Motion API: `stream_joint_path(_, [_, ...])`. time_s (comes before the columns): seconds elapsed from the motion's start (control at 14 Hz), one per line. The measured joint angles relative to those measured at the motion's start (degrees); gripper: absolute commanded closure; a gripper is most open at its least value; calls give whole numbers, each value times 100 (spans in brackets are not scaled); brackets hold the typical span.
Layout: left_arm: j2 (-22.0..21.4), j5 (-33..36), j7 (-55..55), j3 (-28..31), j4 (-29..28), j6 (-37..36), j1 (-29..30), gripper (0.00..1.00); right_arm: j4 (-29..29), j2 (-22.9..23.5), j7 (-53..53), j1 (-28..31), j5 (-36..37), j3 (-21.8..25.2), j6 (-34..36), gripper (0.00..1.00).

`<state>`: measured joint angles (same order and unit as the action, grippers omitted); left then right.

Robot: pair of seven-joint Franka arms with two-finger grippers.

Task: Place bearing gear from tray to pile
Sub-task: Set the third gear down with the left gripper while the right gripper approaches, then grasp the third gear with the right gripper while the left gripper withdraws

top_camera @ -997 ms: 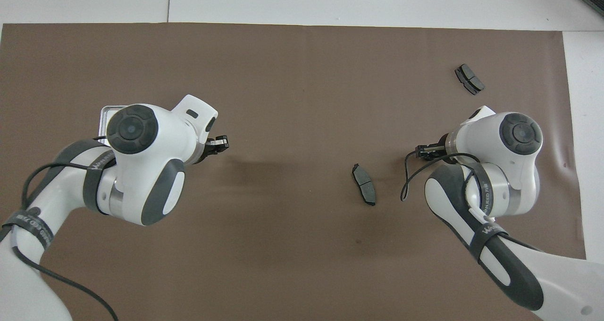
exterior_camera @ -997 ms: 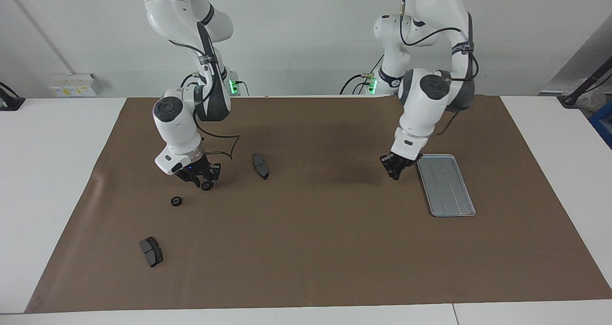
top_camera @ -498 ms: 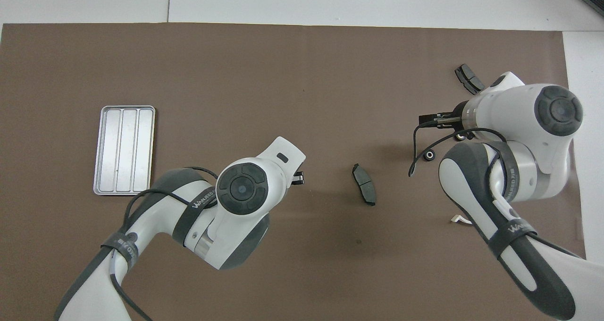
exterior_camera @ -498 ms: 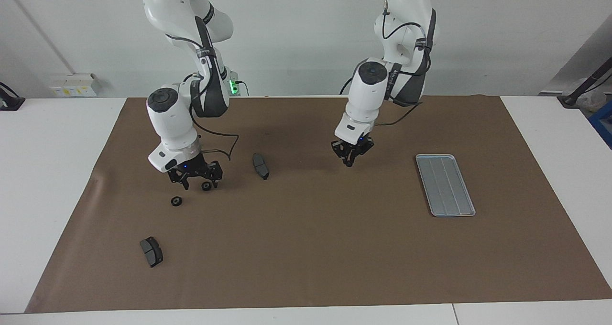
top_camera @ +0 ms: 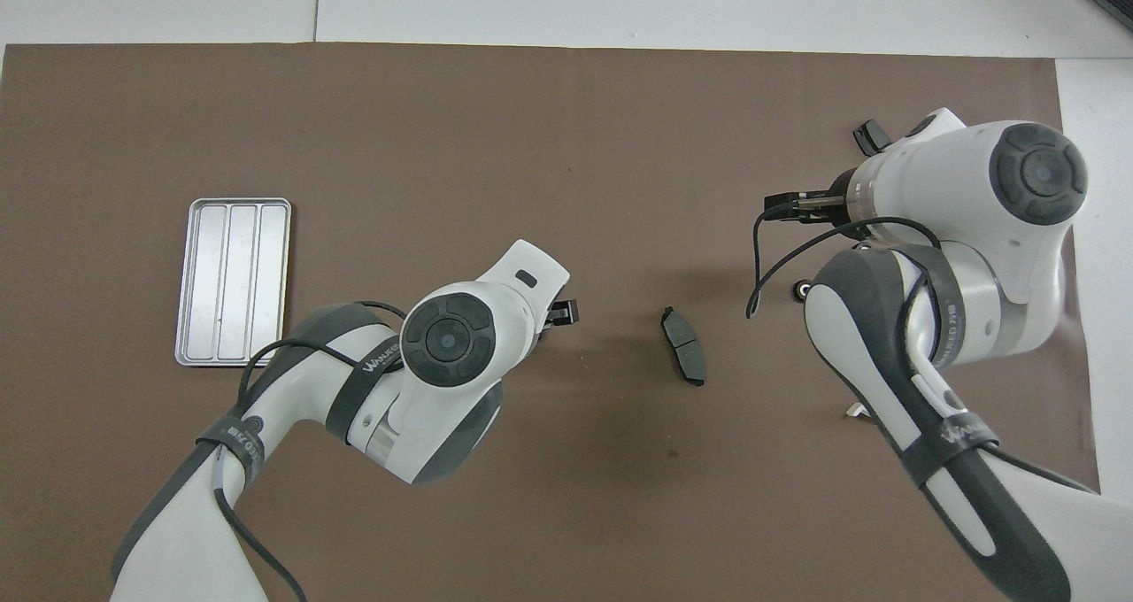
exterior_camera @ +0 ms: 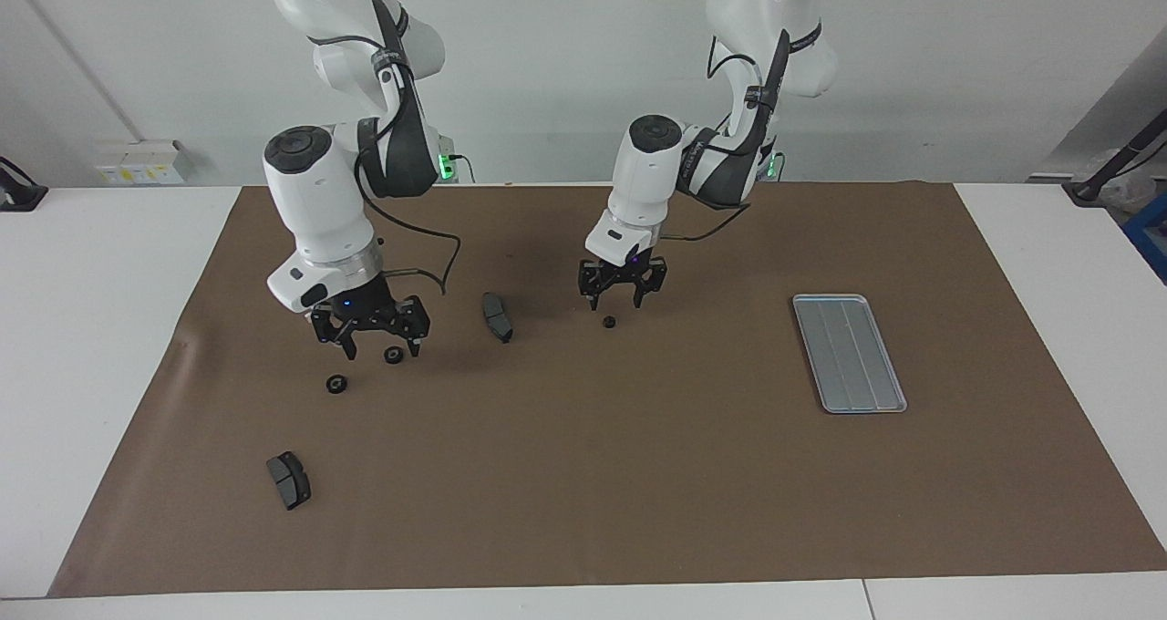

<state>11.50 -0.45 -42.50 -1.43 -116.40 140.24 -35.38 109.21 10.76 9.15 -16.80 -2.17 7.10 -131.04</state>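
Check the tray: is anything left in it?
Empty. The tray shows only bare grooved metal in both views; three small black gears lie on the brown mat, outside it.

Overhead: farthest brake pad (top_camera: 872, 133) and one gear (top_camera: 802, 290) largely under the right arm.

Brown mat (exterior_camera: 638, 474) over a white table (exterior_camera: 100, 328); pale box (exterior_camera: 141, 161) by the wall.
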Motion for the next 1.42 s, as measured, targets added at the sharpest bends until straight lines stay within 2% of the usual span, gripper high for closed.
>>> stream_joint_path(0.28, [-62, 0, 390, 30, 590, -366, 1185, 0, 1, 88, 903, -970, 0, -27, 0, 0])
stream_joint_path(0.78, [-251, 0, 2912, 46, 927, -1592, 2911, 0, -23, 599, 2289, -2553, 0, -57, -539, 0])
stream_joint_path(0.93, [-262, 0, 3547, 51, 1237, -2217, 3314, 0, -149, 972, 2615, -2907, 8, -58, -725, 0])
stream_joint_path(1.14, [-297, 0, 3858, 48, 2014, -3362, 3462, 0, -338, 1408, 2669, -3009, 137, -52, -831, 0])
stream_joint_path(1.21, [-327, 1, 3881, 46, 2284, -3759, 3465, 0, -365, 1488, 2669, -3004, 152, -38, -837, 3])
stream_joint_path(1.42, [-355, 2, 3889, -3, 2958, -4822, 3464, 0, -383, 1566, 2669, -3004, 162, -26, -838, 31])
